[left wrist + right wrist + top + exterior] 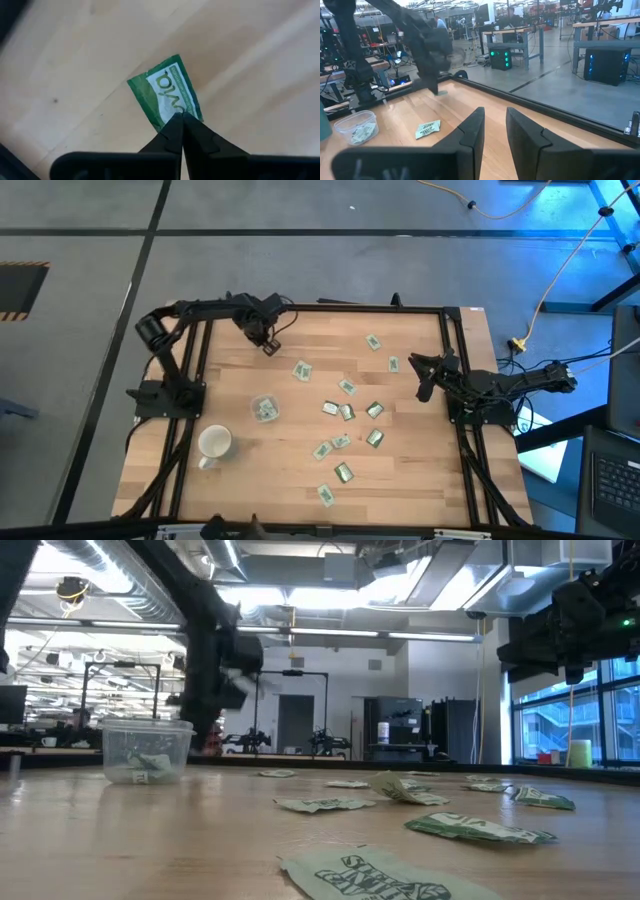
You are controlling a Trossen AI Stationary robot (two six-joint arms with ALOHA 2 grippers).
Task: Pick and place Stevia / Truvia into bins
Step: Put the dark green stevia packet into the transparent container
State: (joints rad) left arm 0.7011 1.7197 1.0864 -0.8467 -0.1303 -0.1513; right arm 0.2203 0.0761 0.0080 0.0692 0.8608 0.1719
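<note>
Wooden desk (290, 470) as we see it: left end effector (270, 348), fingers clamped on one green-and-white sachet (165, 95) above the far edge; clear cup (264, 409) holds sachets; right end effector (424, 392) waits at right, fingers apart

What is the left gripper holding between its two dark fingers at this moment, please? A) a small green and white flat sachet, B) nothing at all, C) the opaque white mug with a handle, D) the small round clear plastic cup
A: in the left wrist view the left gripper has its fingertips pinched shut on the edge of a small green and white flat sachet, above the wooden table.
</note>
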